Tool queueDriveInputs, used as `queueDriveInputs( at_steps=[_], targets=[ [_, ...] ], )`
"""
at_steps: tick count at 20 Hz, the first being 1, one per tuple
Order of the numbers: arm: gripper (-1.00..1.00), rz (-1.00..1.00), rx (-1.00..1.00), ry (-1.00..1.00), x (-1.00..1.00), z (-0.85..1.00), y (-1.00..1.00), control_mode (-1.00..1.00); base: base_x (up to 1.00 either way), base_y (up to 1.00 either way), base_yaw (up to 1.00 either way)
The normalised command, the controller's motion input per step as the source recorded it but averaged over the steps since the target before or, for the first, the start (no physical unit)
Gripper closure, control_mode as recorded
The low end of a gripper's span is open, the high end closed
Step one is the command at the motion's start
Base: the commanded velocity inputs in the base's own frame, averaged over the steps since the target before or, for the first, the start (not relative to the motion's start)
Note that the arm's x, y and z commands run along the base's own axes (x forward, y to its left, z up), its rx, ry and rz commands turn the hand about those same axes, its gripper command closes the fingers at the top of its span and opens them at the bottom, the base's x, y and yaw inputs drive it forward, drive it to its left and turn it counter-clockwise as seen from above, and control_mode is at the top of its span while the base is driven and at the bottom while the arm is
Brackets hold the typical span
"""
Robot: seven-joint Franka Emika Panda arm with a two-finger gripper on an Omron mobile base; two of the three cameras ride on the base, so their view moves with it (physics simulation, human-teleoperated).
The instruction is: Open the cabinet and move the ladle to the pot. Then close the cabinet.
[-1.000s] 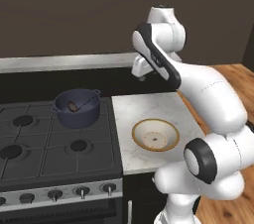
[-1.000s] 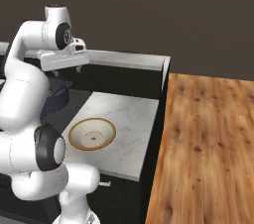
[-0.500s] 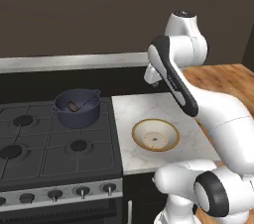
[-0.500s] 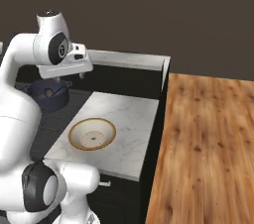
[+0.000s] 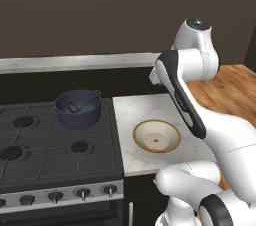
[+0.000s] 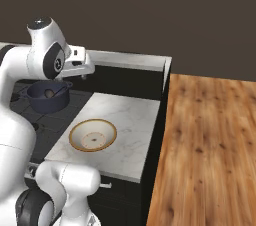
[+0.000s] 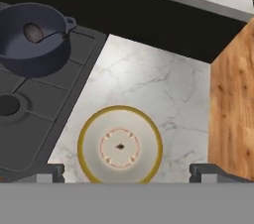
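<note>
Now empty and fully open, hand; small brown-bowled ladle inside round blue-grey pot; next, closing black cabinet.

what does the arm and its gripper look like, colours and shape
The arm is glossy white, built of rounded, bulbous links with dark grey to black bands at the joints and a dark round cap on its topmost joint. The gripper ends in two small, dark, blocky fingertips. No cables are visible.
</note>
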Motion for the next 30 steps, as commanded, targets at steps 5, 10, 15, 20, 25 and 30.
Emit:
queueDriveInputs(
  at_steps=[5, 10, 15, 20, 25, 30],
  targets=[
    [-1.0, -0.12, 0.14, -0.09, 0.0, 0.31, -0.08, -1.0, 0.0, 0.0, 0.0],
    [-1.0, -0.13, 0.12, -0.09, -0.01, 0.16, -0.06, -1.0, 0.0, 0.0, 0.0],
    [-1.0, -0.13, 0.08, -0.11, -0.13, 0.02, -0.06, -1.0, 0.0, 0.0, 0.0],
    [-1.0, -0.1, 0.04, -0.09, -0.12, 0.02, -0.05, -1.0, 0.0, 0.0, 0.0],
    [-1.0, -0.01, 0.01, -0.02, -0.03, 0.05, -0.08, -1.0, 0.0, 0.0, 0.0],
    [-1.0, 0.0, 0.0, -0.05, -0.21, 0.04, -0.02, -1.0, 0.0, 0.0, 0.0]
  ],
)
